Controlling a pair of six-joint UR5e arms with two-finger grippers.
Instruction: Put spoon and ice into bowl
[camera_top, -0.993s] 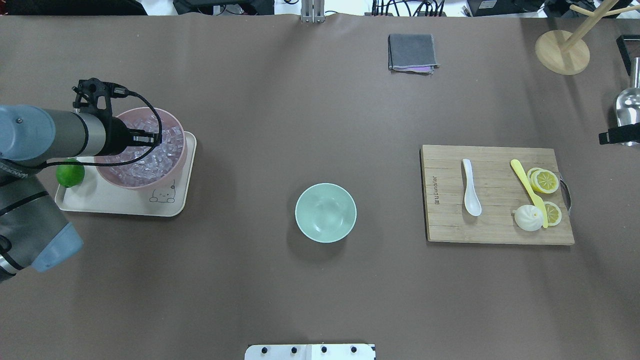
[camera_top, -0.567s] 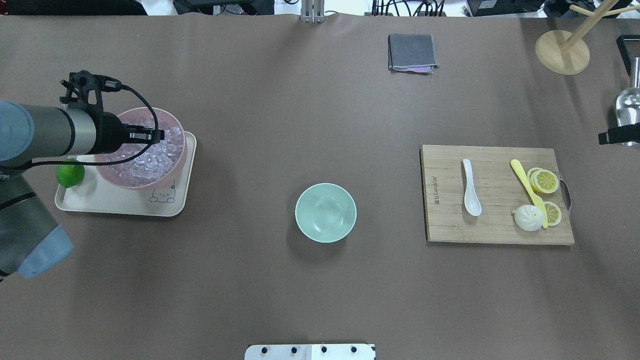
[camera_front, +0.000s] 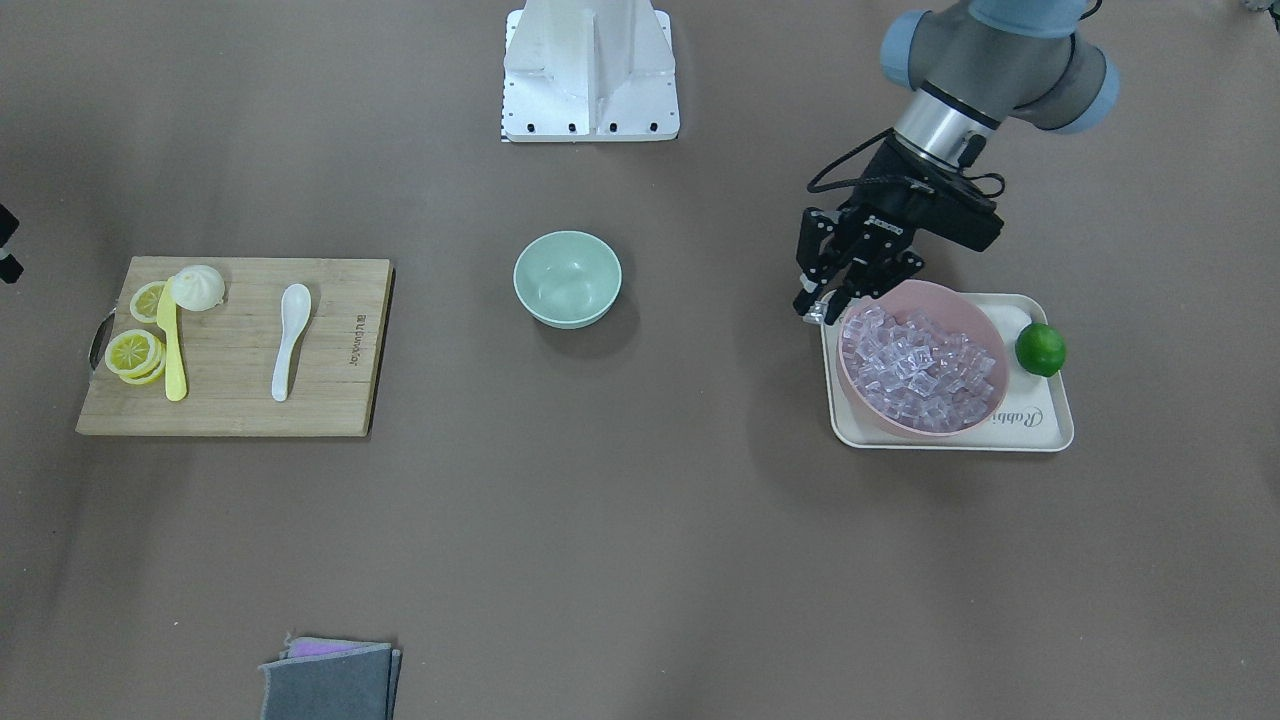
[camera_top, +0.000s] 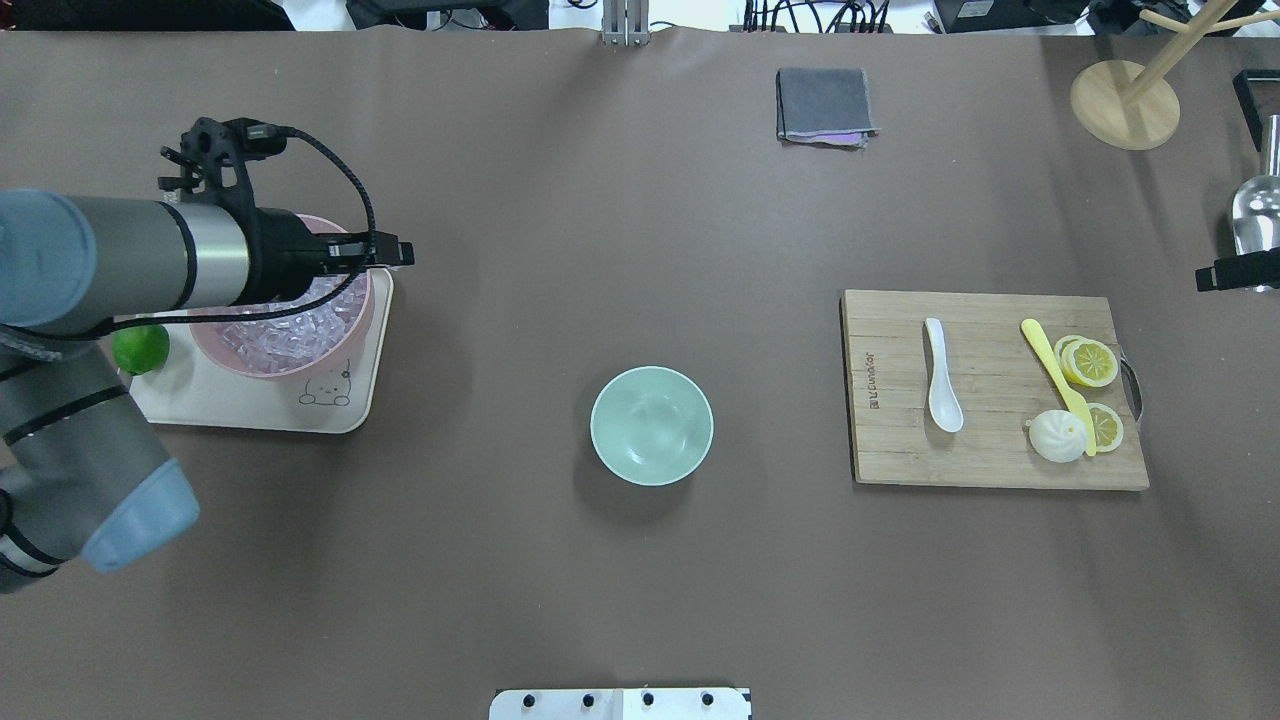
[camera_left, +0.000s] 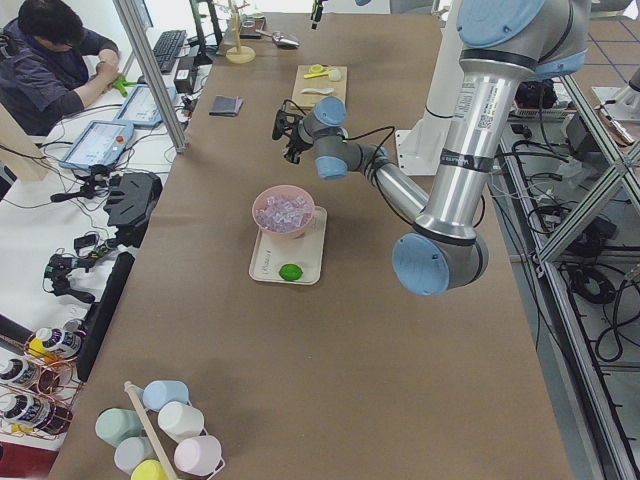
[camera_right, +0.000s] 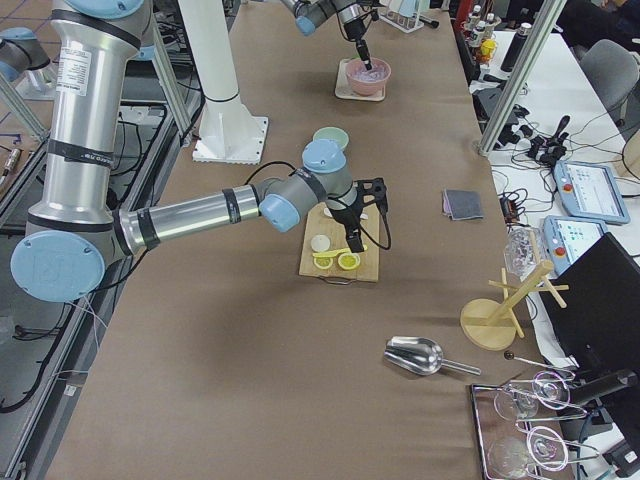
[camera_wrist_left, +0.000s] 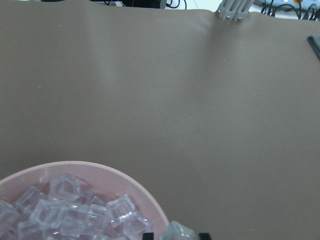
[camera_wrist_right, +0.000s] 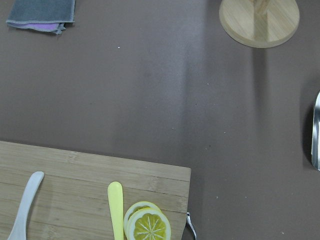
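Now left tool (camera_top: 398, 256) clamps ice (camera_wrist_left: 177, 233) beside pink bowl (camera_wrist_left: 120, 172) rim; tray (camera_front: 1050, 400) lettering reads "Rabbi"; right tool (camera_right: 353, 240) state unclear.

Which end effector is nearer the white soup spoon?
Right. The right end effector hovers by the wooden cutting board carrying the glossy white soup spoon; the left end effector is across the table at the pink bowl's rim, gripping a clear ice cube.

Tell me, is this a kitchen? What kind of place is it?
Most likely a robot lab, not a real kitchen. A big robot arm reaches over the brown table, a person sits by a control tablet, and the cutting board with lemon slices looks like practice props.
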